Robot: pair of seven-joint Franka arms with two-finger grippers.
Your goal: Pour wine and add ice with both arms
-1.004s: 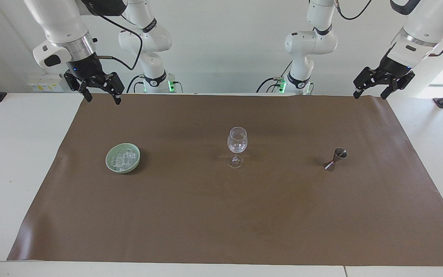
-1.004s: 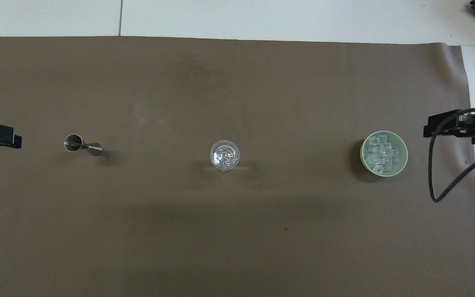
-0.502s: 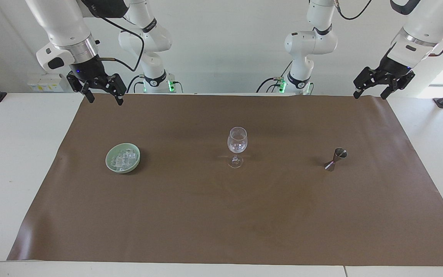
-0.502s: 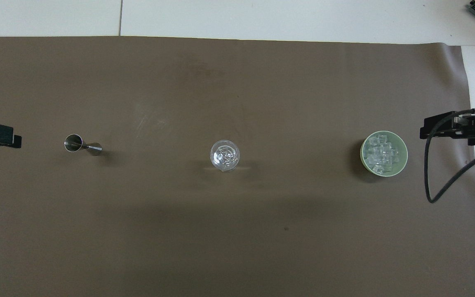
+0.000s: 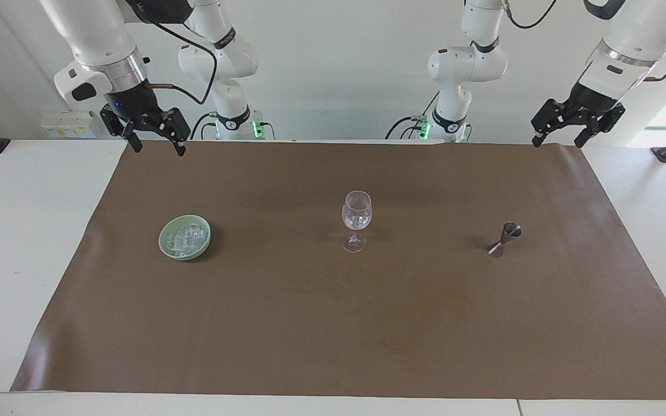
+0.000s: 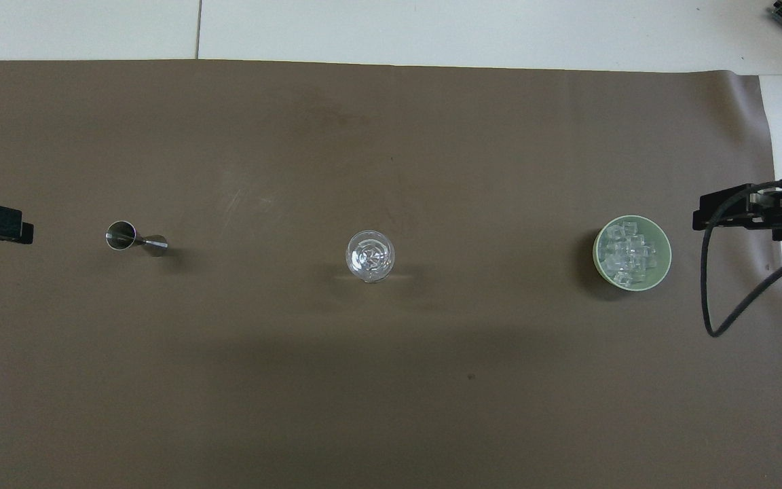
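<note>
On the brown mat [image 5: 333,323], ice [image 5: 185,240] heaped in a green bowl [image 5: 165,245] toward the right arm's end, wine glass [image 5: 356,215] upright mid-mat, jigger [image 5: 503,240] upright, open mat all round, right gripper raised over the bowl and left gripper over the jigger, fingers spread, empty.

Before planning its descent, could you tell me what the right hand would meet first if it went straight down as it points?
Probably the green bowl of ice; the right hand hangs open, apparently above the green bowl.

A plain brown mat [image 5: 310,323] carried a pale green bowl [image 5: 184,237] of whitish cubes [image 6: 627,256], a clear glass [image 5: 356,215] and a silver metal jigger [image 5: 504,239].
</note>
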